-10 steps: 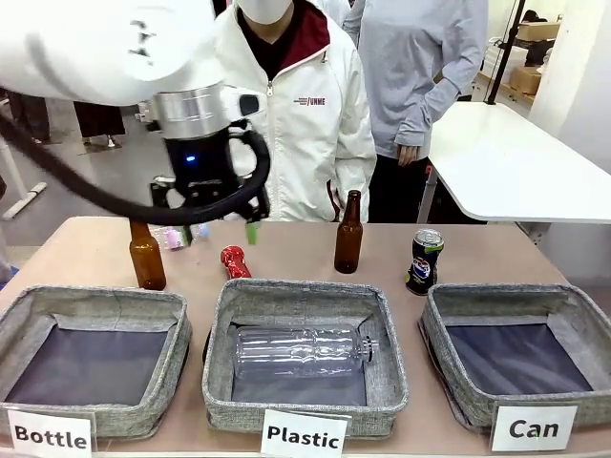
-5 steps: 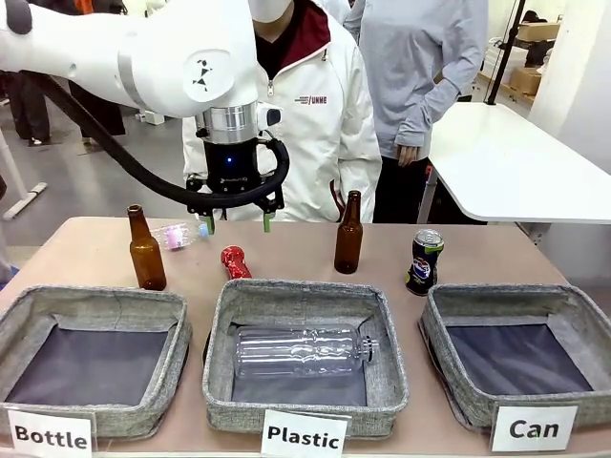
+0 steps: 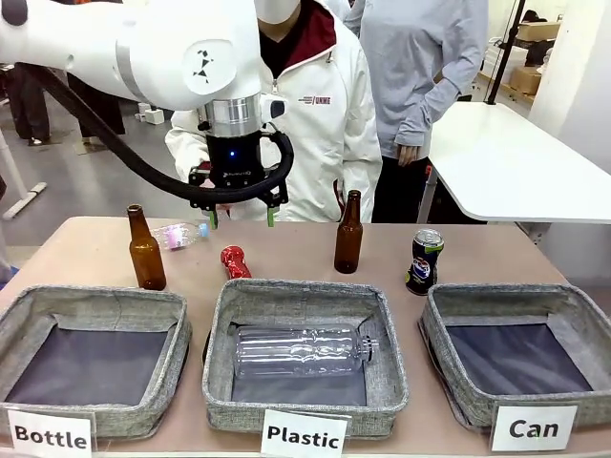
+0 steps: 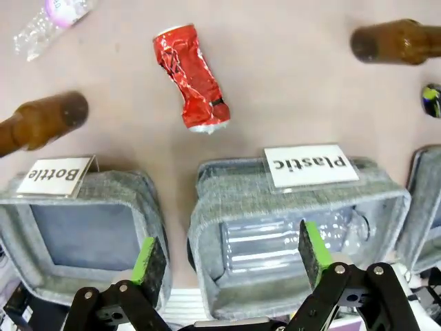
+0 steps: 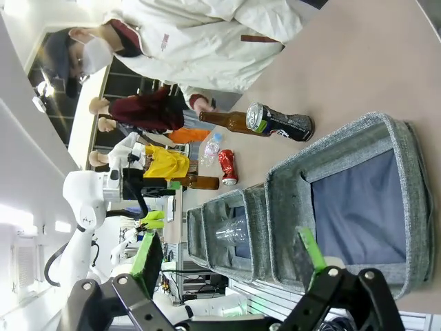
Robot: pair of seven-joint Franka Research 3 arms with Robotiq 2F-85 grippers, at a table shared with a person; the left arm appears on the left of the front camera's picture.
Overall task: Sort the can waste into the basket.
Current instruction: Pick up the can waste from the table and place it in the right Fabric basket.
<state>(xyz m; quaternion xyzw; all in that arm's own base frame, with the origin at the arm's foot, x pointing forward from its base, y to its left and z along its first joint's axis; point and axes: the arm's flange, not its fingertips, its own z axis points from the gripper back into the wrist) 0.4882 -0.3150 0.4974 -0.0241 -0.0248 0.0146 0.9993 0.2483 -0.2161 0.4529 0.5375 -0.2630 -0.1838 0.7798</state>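
Note:
The crushed red can (image 3: 234, 261) lies on the table behind the middle basket; the left wrist view has the red can (image 4: 192, 77) from above. A dark can (image 3: 424, 260) with a silver top stands upright behind the basket (image 3: 449, 310) marked "Can", also seen as the dark can (image 5: 279, 123) beside the basket (image 5: 331, 172) in the right wrist view. My left gripper (image 3: 240, 218) hangs open and empty above the red can, its green fingertips (image 4: 151, 261) apart. My right gripper (image 5: 231, 256) is open, holding nothing.
Two brown glass bottles (image 3: 145, 250) (image 3: 348, 234) stand on the table. A clear plastic bottle (image 3: 298, 348) lies in the "Plastic" basket (image 3: 220, 329). A small crumpled plastic bottle (image 3: 178, 235) lies at the back. The "Bottle" basket (image 3: 91, 303) is on the left. A person stands at the far side.
My left arm has swung to the right and a little lower, from over the left bottle to above the red can. The cans and bottles have not moved.

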